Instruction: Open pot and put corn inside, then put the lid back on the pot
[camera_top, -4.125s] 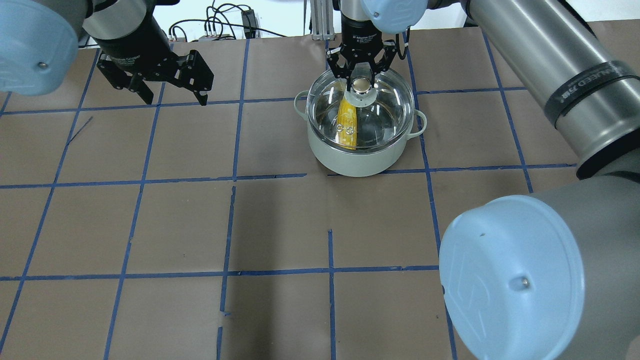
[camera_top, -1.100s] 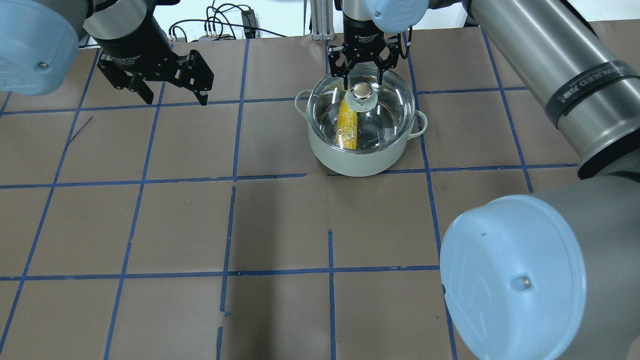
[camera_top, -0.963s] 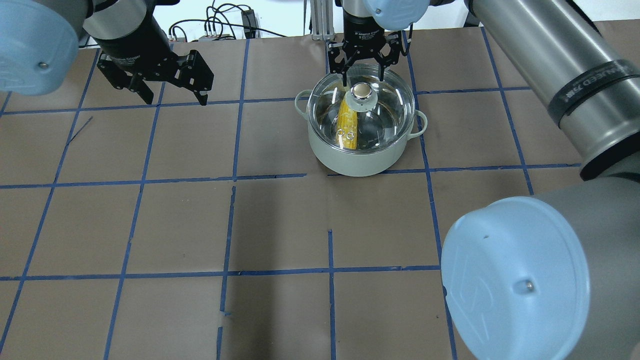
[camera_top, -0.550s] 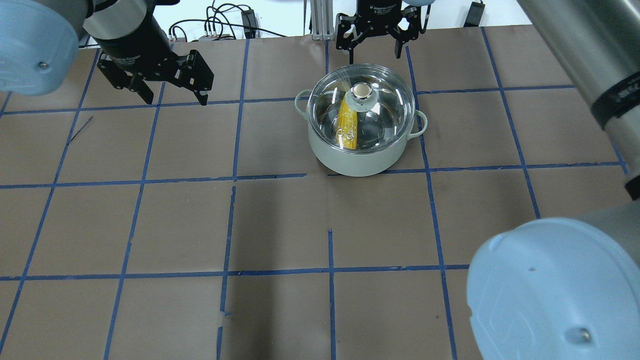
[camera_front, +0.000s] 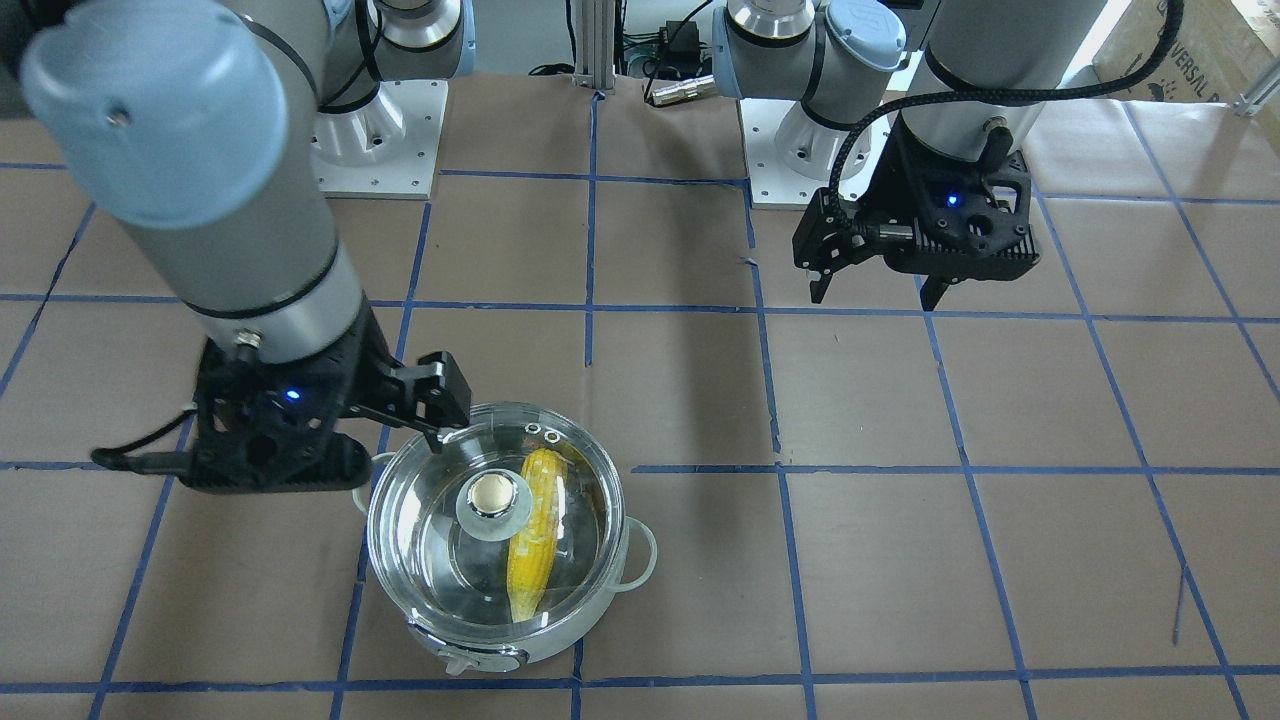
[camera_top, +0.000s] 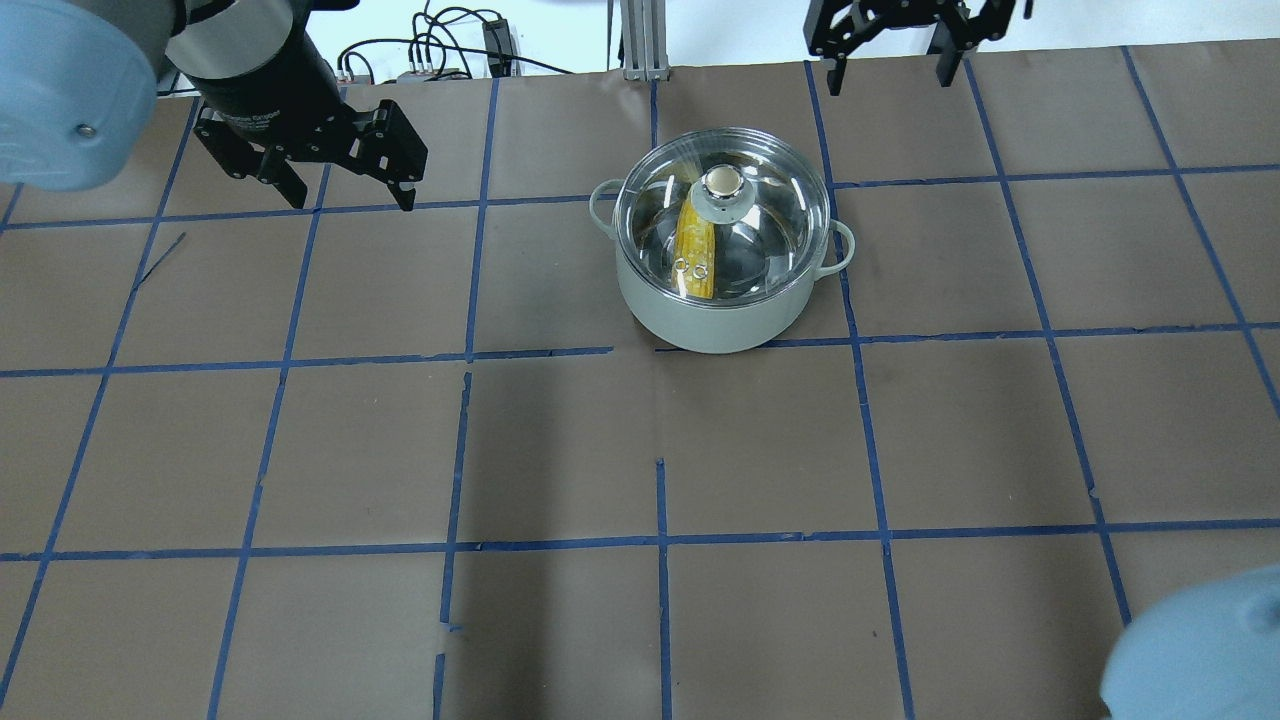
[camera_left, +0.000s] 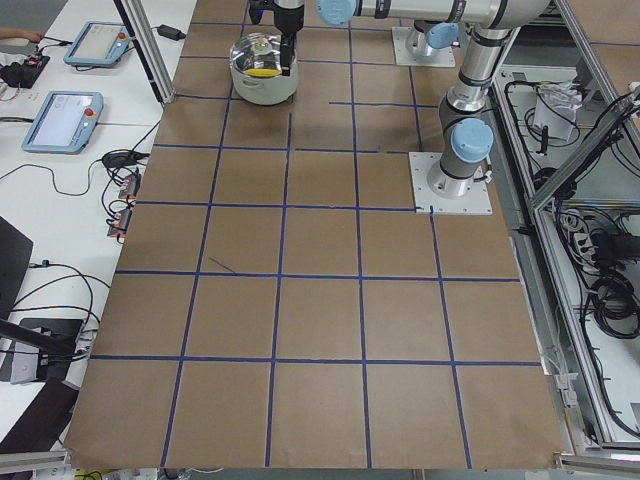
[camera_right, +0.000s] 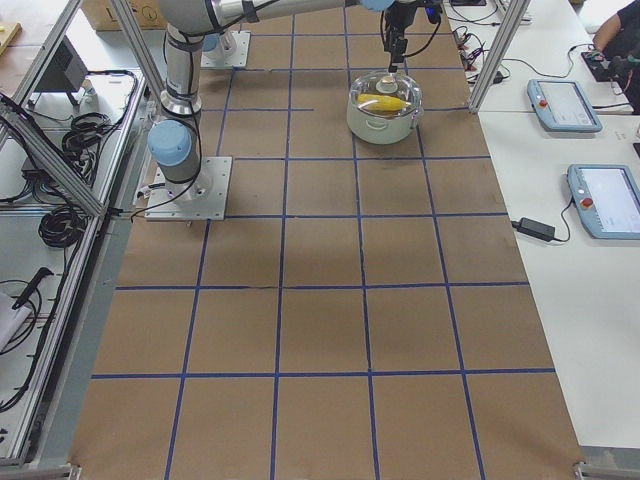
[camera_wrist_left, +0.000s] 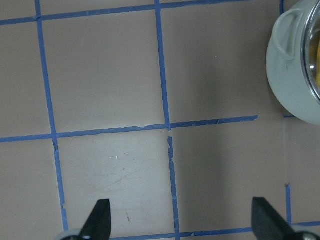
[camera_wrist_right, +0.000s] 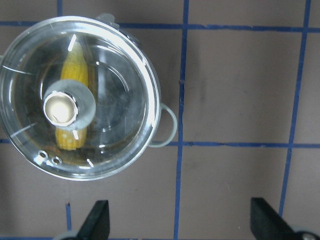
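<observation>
Corn (camera_top: 693, 250) is lying in the pot (camera_top: 715, 320) under the seated lid (camera_top: 775, 215), while your right gripper (camera_top: 888, 70) is hovering spread and empty off its right side, nearer than the spread left gripper (camera_top: 350, 195).

A brown table (camera_wrist_left: 110, 70) is seen from above, divided into squares by blue tape lines (camera_wrist_left: 162, 65); the tape is ragged at the central crossing. The two dark fingertips (camera_wrist_left: 98, 220) of the left gripper (camera_wrist_left: 182, 222) are shown at the near edge, spread wide, with only bare table between them. The pot (camera_wrist_left: 287, 75) is cut off at the far right, its pale wall and one loop handle (camera_wrist_left: 290, 22) visible, well apart from the gripper.
</observation>
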